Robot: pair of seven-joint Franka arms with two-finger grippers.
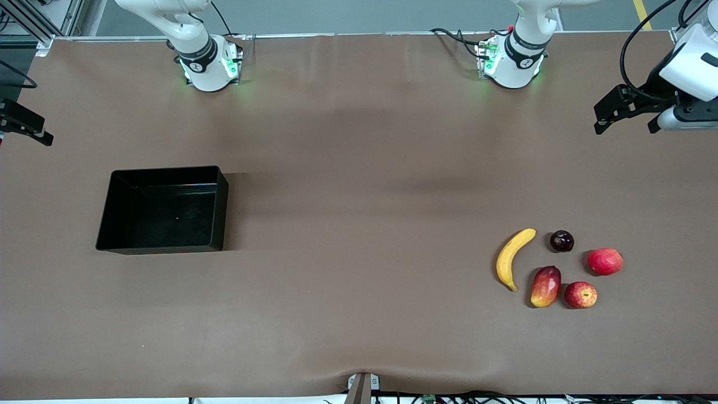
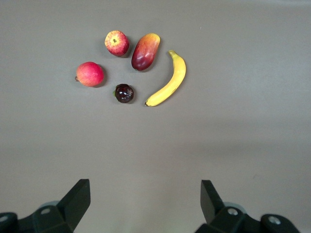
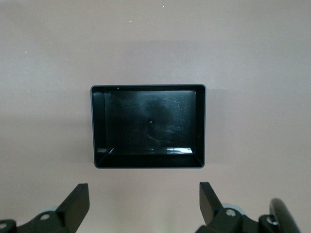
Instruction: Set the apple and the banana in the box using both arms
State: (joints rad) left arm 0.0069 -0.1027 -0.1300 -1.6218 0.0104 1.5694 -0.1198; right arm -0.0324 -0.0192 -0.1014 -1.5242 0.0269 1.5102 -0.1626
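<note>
The apple (image 1: pixel 580 295), red with yellow streaks, lies nearest the front camera in a cluster of fruit toward the left arm's end of the table. The yellow banana (image 1: pixel 513 257) lies beside the cluster, on the side toward the box. The empty black box (image 1: pixel 220 207) sits toward the right arm's end. My left gripper (image 1: pixel 627 119) is open and empty, high over the bare table at its end. Its wrist view shows the gripper (image 2: pixel 146 195), apple (image 2: pixel 117 43) and banana (image 2: pixel 167 80). My right gripper (image 1: pixel 27 126) is open and empty (image 3: pixel 144 196), high over the table, with the box (image 3: pixel 148 162) ahead.
An oblong red-and-yellow mango-like fruit (image 1: pixel 546 286) lies between banana and apple. A pinkish-red round fruit (image 1: pixel 605 261) and a dark plum (image 1: pixel 561 240) lie farther from the front camera. The brown table cloth stretches wide between box and fruit.
</note>
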